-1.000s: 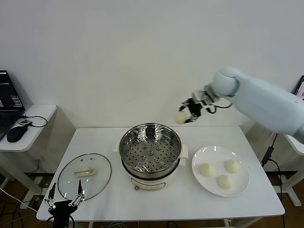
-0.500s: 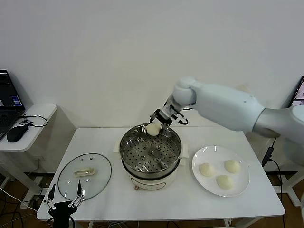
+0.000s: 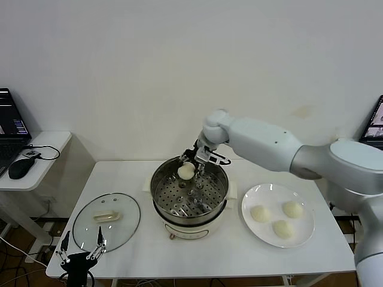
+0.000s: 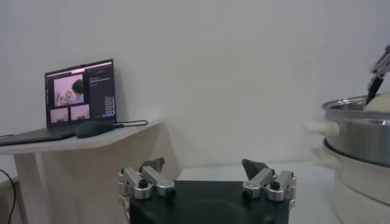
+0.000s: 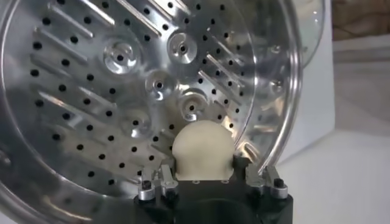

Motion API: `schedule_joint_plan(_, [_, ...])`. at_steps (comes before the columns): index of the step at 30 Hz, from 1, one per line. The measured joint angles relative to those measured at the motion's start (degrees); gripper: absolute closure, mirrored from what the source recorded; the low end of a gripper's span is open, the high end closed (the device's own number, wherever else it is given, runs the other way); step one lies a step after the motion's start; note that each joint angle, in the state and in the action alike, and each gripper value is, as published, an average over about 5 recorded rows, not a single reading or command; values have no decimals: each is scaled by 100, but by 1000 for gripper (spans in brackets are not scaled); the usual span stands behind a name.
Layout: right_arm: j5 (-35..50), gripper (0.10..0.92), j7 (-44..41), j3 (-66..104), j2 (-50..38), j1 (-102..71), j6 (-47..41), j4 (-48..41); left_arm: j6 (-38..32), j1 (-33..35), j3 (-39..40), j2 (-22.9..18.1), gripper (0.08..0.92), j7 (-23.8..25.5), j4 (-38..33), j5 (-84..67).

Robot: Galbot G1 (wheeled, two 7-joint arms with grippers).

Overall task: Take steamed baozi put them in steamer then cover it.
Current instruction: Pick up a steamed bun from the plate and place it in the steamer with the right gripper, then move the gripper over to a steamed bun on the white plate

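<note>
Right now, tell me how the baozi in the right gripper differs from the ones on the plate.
The held baozi is pinched by the right gripper above the steamer tray; the three plate baozi rest free on the white plate. The held baozi is alone; the plate baozi are grouped. All are round, smooth and cream-white.

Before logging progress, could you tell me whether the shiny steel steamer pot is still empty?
Empty: the steamer tray is bare; the right gripper holds one cream-white bun above it, not released.
</note>
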Motion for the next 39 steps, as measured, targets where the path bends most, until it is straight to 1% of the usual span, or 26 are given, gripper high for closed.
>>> schedule_joint_plan(4, [-116, 335, 29, -1, 50, -18, 114, -79, -9, -11, -6, 2, 177, -1, 17, -5])
schedule_joint_plan(5, [-121, 301, 29, -11, 50, -14, 126, -83, -10, -13, -7, 0, 177, -1, 17, -6])
schedule_joint_plan(8, [-54, 232, 13, -62, 21, 28, 127, -60, -10, -12, -6, -10, 177, -2, 17, -6])
schedule_joint_plan(11, [136, 207, -32, -135, -56, 139, 42, 47, -9, -4, -5, -13, 177, -2, 17, -5])
schedule_joint_plan(14, [451, 203, -105, -235, -191, 324, -192, 265, -1, -2, -4, -8, 177, -1, 8, -5])
schedule_joint_plan(17, [908, 203, -219, -363, -412, 582, -641, 624, 30, -7, -3, 6, 177, 3, -22, -10])
schedule_joint_plan(23, [1844, 203, -527, -662, -1105, 1206, -1892, 1607, 163, -25, 21, 61, 177, 9, -123, -46])
schedule_joint_plan(29, [2564, 202, -744, -927, -1996, 1751, -3037, 2583, 432, -16, 57, 134, 177, 29, -254, -33])
schedule_joint_plan(34, [2907, 203, -788, -1105, -2874, 1969, -3692, 3270, 639, -5, 55, 203, 177, 37, -323, 18])
schedule_joint_plan(39, [2956, 202, -783, -1185, -3710, 1939, -4038, 3715, 749, -20, 75, 232, 177, 37, -332, 59])
